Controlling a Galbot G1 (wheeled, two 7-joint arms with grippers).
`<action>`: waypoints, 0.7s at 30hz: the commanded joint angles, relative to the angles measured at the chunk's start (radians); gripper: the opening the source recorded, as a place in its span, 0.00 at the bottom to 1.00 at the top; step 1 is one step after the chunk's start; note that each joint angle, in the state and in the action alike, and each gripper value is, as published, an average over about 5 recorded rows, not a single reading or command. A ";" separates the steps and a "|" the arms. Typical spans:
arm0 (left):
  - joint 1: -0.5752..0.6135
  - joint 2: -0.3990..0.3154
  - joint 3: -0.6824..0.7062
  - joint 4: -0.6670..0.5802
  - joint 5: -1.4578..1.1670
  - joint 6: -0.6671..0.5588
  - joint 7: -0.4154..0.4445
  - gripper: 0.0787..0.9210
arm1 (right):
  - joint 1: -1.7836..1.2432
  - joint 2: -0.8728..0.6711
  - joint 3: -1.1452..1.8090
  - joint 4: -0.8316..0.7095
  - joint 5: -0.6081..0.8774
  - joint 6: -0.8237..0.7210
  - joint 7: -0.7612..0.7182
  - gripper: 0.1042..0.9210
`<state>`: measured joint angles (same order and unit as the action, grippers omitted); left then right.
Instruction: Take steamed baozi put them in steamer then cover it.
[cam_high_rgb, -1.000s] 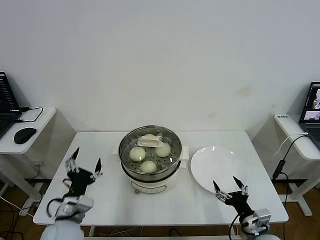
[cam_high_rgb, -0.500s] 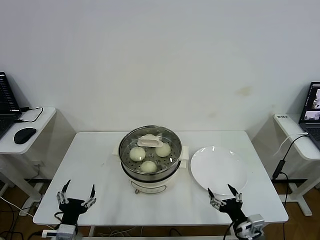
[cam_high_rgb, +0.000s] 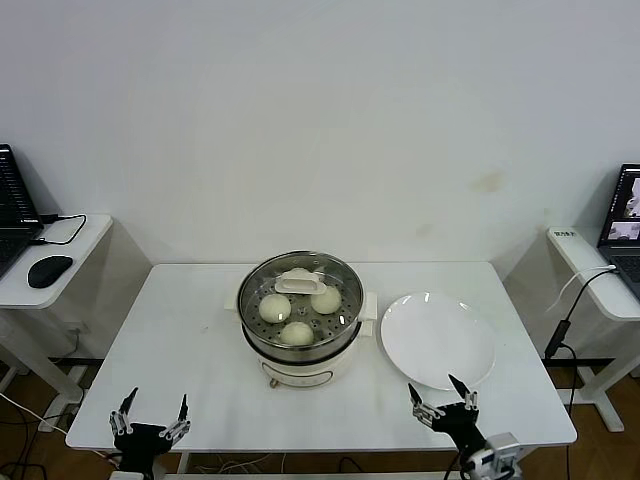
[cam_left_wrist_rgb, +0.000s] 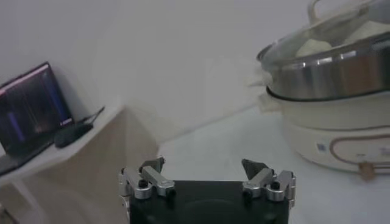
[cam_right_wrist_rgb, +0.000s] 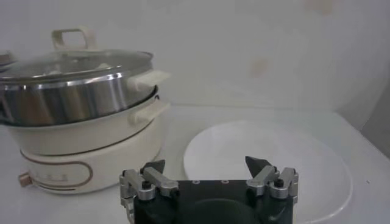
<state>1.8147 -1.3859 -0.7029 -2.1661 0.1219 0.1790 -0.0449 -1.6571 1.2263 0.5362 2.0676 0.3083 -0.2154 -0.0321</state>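
Observation:
The steel steamer (cam_high_rgb: 300, 345) on its cream base stands mid-table. Under the glass cover (cam_high_rgb: 300, 283) with its cream handle I see three pale baozi (cam_high_rgb: 275, 308); a fourth may sit behind the handle. The steamer also shows in the left wrist view (cam_left_wrist_rgb: 332, 73) and the right wrist view (cam_right_wrist_rgb: 67, 97), with the cover on. My left gripper (cam_high_rgb: 151, 418) is open and empty, low at the table's front left edge. My right gripper (cam_high_rgb: 441, 401) is open and empty at the front right edge, just in front of the plate.
A flat white plate (cam_high_rgb: 437, 340) lies bare to the right of the steamer. Side desks stand at both sides, with a laptop and mouse (cam_high_rgb: 48, 270) on the left one and a laptop (cam_high_rgb: 625, 215) on the right one.
Both arms have dropped back and down toward the table's front edge. The left one moved most. The steamer, cover and plate have not moved.

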 joint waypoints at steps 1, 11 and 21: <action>0.042 -0.004 0.014 -0.025 -0.031 0.015 -0.011 0.88 | 0.005 0.010 0.005 -0.011 -0.025 0.015 -0.011 0.88; 0.047 -0.010 0.011 -0.043 -0.033 0.015 -0.011 0.88 | 0.014 0.020 0.026 -0.020 -0.059 0.033 -0.035 0.88; 0.049 -0.013 0.007 -0.047 -0.031 0.003 -0.011 0.88 | 0.026 0.027 0.026 -0.024 -0.071 0.036 -0.033 0.88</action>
<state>1.8574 -1.3962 -0.6967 -2.2083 0.0943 0.1858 -0.0535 -1.6347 1.2490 0.5609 2.0484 0.2533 -0.1871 -0.0601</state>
